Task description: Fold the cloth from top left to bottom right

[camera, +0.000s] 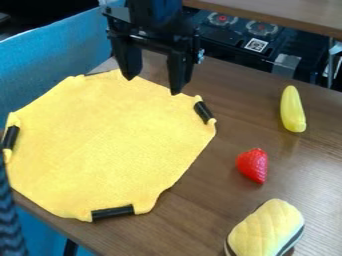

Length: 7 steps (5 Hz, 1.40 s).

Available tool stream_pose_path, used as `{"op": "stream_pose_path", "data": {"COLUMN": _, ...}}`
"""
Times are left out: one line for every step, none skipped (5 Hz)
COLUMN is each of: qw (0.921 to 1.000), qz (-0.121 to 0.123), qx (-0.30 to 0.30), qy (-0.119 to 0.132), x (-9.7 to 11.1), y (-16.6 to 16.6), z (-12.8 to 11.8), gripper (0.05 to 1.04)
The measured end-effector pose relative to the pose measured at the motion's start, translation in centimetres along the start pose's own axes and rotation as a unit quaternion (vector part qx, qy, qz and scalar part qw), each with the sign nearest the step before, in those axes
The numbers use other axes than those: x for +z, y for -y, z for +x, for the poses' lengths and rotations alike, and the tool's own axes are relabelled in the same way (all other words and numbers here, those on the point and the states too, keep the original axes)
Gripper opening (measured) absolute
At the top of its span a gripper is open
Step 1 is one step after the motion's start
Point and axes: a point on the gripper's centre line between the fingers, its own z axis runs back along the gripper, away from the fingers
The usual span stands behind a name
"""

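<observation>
Under the wide-open, empty end effector (pixel 153 86), the yellow cloth (pixel 110 145), near its top edge.

A brown wooden table (pixel 200 200) spreads from the centre to three o'clock and down to six o'clock, and it has a soft shine toward four o'clock. From nine to eleven o'clock there is a blue fabric surface (pixel 53 52). At one o'clock there is another wooden top (pixel 287 14), and below it stands black equipment (pixel 220 40) with a square patterned label (pixel 256 45). At seven o'clock, under the table edge, is a dark leg (pixel 70 247).
</observation>
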Motion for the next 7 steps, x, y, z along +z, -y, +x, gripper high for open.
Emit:
{"op": "stream_pose_path", "data": {"qw": 0.9999, "qz": -0.002, "qx": -0.004, "qy": -0.013, "x": -0.7, "y": 0.1, "z": -0.3, "gripper": 1.0}}
{"op": "stream_pose_path", "data": {"qw": 0.9986, "qz": -0.023, "qx": -0.044, "qy": -0.016, "x": -1.3, "y": -1.4, "z": -1.0, "gripper": 0.999}}
{"op": "stream_pose_path", "data": {"qw": 0.9942, "qz": -0.041, "qx": -0.1, "qy": 0.001, "x": -1.5, "y": -2.3, "z": -1.5, "gripper": 0.999}}
{"op": "stream_pose_path", "data": {"qw": 0.9823, "qz": -0.064, "qx": -0.173, "qy": 0.03, "x": -1.3, "y": -4.9, "z": -1.2, "gripper": 0.999}}
{"op": "stream_pose_path", "data": {"qw": 0.9531, "qz": -0.037, "qx": -0.286, "qy": 0.092, "x": -1.3, "y": -6.2, "z": 0.5, "gripper": 0.999}}
{"op": "stream_pose_path", "data": {"qw": 0.9599, "qz": -0.009, "qx": -0.272, "qy": 0.066, "x": -3.6, "y": -9.6, "z": 2.1, "gripper": 0.999}}
{"op": "stream_pose_path", "data": {"qw": 0.9669, "qz": 0.015, "qx": -0.249, "qy": 0.052, "x": -4.7, "y": -13.8, "z": 3.8, "gripper": 0.999}}
